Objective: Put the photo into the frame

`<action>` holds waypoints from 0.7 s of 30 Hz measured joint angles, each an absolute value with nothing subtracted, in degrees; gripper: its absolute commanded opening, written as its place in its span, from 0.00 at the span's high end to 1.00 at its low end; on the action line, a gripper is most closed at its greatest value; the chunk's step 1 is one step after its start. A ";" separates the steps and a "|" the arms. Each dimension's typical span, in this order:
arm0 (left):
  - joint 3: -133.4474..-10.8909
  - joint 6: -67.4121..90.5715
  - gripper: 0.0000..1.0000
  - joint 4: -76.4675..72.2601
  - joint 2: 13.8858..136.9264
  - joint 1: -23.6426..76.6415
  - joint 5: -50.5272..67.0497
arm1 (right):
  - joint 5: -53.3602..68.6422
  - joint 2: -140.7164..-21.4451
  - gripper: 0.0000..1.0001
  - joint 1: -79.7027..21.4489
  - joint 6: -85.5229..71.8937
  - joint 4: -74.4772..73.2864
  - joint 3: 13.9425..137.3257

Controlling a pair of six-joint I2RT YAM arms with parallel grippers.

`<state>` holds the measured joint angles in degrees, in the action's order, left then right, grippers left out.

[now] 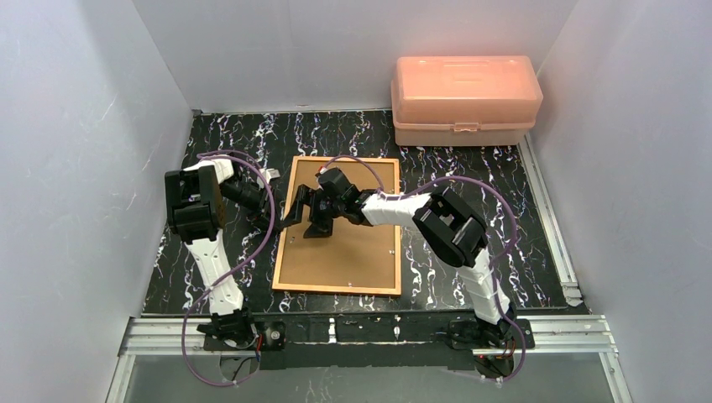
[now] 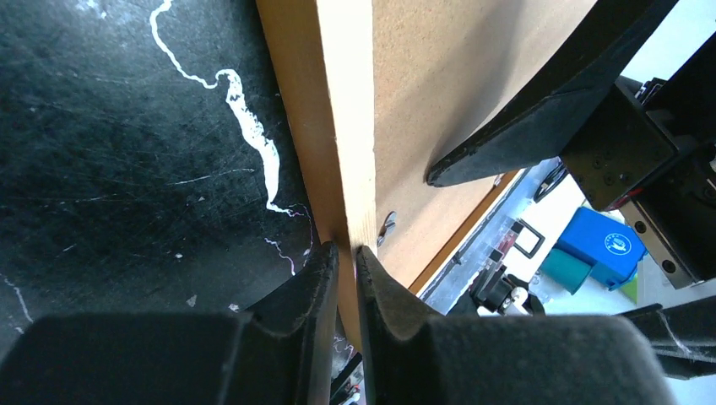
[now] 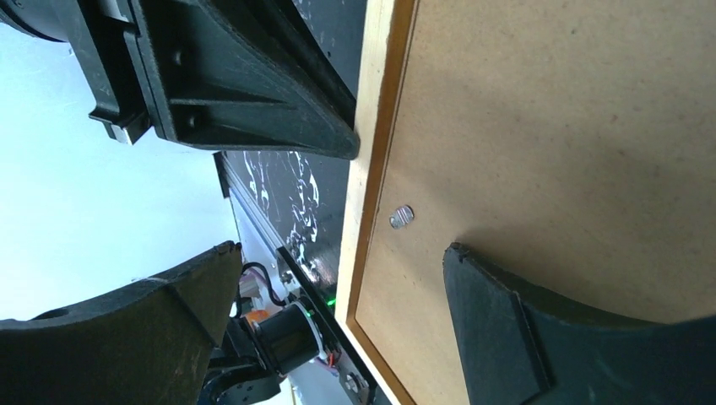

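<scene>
The frame (image 1: 283,243) lies back-up on the black marbled table, its thin orange-brown rails around a plain brown backing board (image 1: 357,256). The photo is hidden. My left gripper (image 1: 275,225) reaches in from the left and is shut on the frame's left rail (image 2: 338,126), which sits between the fingertips of the left gripper (image 2: 346,250). My right gripper (image 1: 304,227) hangs open over the same left edge. In the right wrist view, one fingertip (image 3: 473,287) of the right gripper (image 3: 338,248) is over the board (image 3: 549,126), the other beyond the rail (image 3: 376,126).
A small metal tab (image 3: 402,217) sits on the board near the left rail. A pink plastic box (image 1: 464,99) stands at the back right. White walls close in the table (image 1: 470,218) on three sides, and an aluminium rail (image 1: 378,332) runs along the near edge.
</scene>
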<state>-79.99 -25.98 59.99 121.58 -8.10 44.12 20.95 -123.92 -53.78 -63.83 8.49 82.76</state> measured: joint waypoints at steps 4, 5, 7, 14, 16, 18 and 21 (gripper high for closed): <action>-79.99 -25.89 0.89 59.99 121.58 -8.01 44.12 | 21.93 -124.60 0.04 -54.11 -64.38 8.73 83.83; -79.99 -25.89 0.89 59.99 121.58 -8.03 44.14 | 22.13 -124.84 0.04 -54.19 -64.42 8.80 84.07; -79.99 -25.87 0.89 59.99 121.58 -8.01 44.16 | 22.48 -125.47 0.04 -54.43 -64.62 8.80 84.62; -79.99 -25.85 0.90 59.96 121.58 -8.01 44.23 | 23.49 -127.09 0.04 -54.96 -65.67 9.13 86.56; -79.96 -25.85 0.90 59.99 121.58 -8.01 44.27 | 23.68 -127.33 0.03 -55.11 -65.80 9.19 86.85; -79.96 -25.87 0.90 59.96 121.58 -8.01 44.29 | 24.10 -127.61 0.03 -55.18 -66.06 9.37 87.02; -79.88 -25.89 0.90 59.92 121.58 -8.03 44.38 | 24.67 -128.14 0.03 -55.27 -66.26 9.54 87.70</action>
